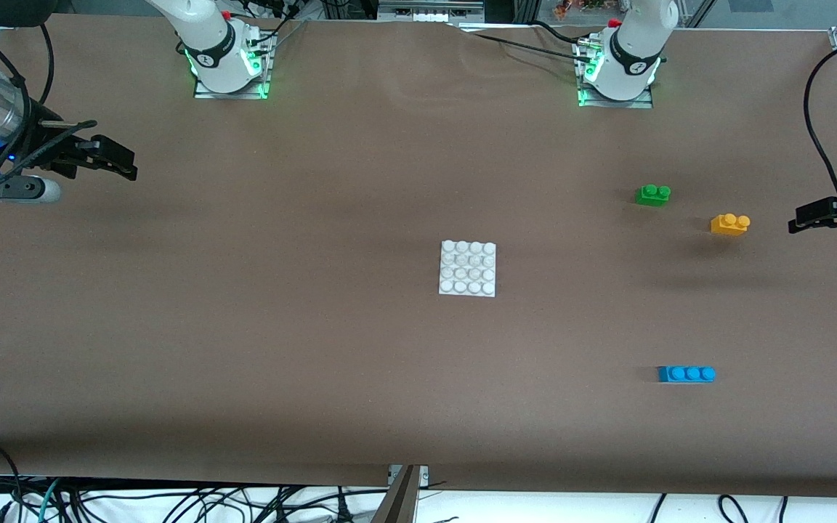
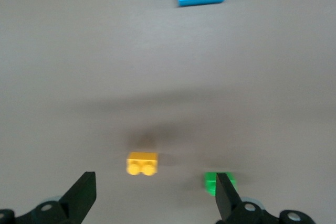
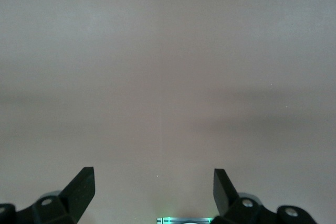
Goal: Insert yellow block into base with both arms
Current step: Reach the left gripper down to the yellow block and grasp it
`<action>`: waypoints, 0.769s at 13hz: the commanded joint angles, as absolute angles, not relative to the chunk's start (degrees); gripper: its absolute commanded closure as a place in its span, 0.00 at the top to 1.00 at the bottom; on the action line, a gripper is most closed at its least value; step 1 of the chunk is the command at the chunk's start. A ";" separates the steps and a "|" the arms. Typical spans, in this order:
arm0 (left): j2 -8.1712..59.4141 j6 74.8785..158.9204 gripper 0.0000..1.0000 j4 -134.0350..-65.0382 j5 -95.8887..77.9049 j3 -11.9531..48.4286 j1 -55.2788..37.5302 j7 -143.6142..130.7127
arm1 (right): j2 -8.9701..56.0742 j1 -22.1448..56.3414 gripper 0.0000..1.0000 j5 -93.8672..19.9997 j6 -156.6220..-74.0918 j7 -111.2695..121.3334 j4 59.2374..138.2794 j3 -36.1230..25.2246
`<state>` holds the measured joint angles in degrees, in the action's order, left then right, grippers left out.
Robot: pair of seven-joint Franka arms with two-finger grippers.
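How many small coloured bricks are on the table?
3: green brick farthest from the front camera, yellow block beside it, blue brick nearest. All toward the left arm's end.

The brown table carries the base, yellow block, green brick and blue brick.

Both arms raised, claws spread

The left claw hangs over the tabletop's edge at the left arm's end, fingers wide apart and holding nothing — the right claw hangs over the right arm's end, fingers likewise parted and bare.
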<state>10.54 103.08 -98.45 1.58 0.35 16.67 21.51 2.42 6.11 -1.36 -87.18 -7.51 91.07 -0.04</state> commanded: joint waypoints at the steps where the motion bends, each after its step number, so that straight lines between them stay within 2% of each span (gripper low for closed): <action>1: 9.23 109.67 1.00 -106.76 3.95 0.88 18.89 25.30 | 2.29 5.89 1.00 -0.44 -87.36 -7.20 90.70 0.44; 3: 9.14 115.10 1.00 -112.29 4.22 0.88 20.91 26.89 | 3.07 5.71 1.00 -0.70 -87.37 -7.03 89.83 0.26; 7: 7.74 133.81 1.00 -128.19 4.22 0.88 23.81 30.13 | 2.81 5.80 1.00 1.13 -84.73 -6.68 86.41 0.18; 10: 8.44 146.65 1.00 -136.91 4.22 0.97 25.75 34.80 | 3.07 5.71 1.00 1.14 -84.99 -6.59 85.87 0.09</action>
